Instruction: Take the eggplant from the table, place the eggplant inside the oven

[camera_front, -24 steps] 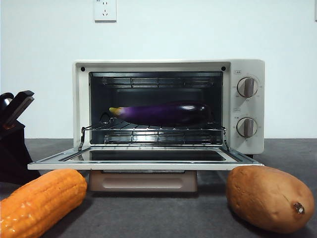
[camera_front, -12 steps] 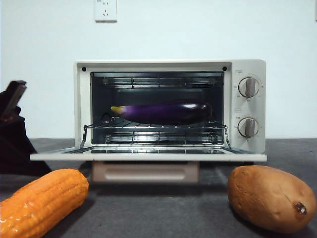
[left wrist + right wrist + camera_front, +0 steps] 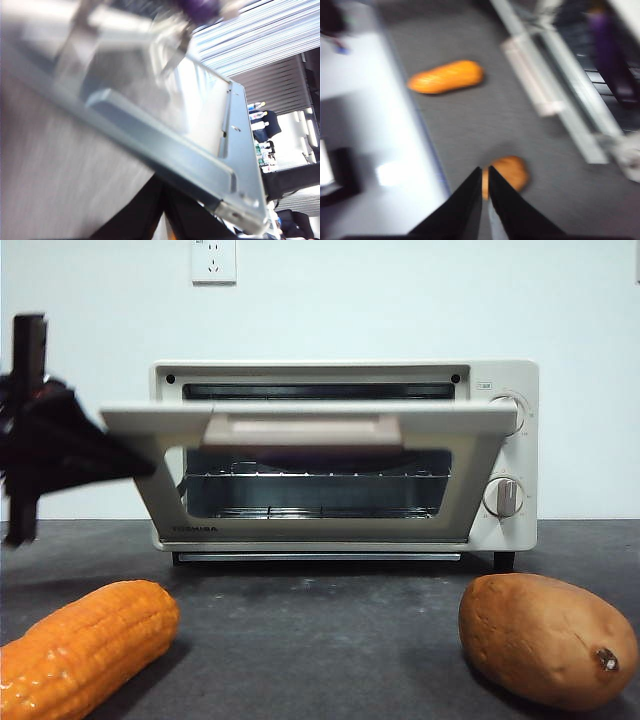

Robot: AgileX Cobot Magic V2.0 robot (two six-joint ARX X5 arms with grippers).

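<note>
Half a second back the oven door lay flat open; now it is swung most of the way up, tilted, its beige handle (image 3: 305, 429) facing me and hiding the upper cavity. The oven (image 3: 500, 380) sits at twelve o'clock on the dark counter (image 3: 330, 640).

At nine o'clock the left claw (image 3: 35, 445) shows as a dark blurred shape pressed against the door's left end. Its own camera looks up along the door's underside, and its jaws are shut together.

The eggplant (image 3: 607, 55) lies inside the oven on the wire rack, seen as a purple blur from the right wrist.

The right claw (image 3: 485, 172) hangs above the counter with its jaws clenched together, holding nothing.

An orange corn cob (image 3: 85, 645) lies at seven o'clock, a brown sweet potato (image 3: 545, 640) at five o'clock.
</note>
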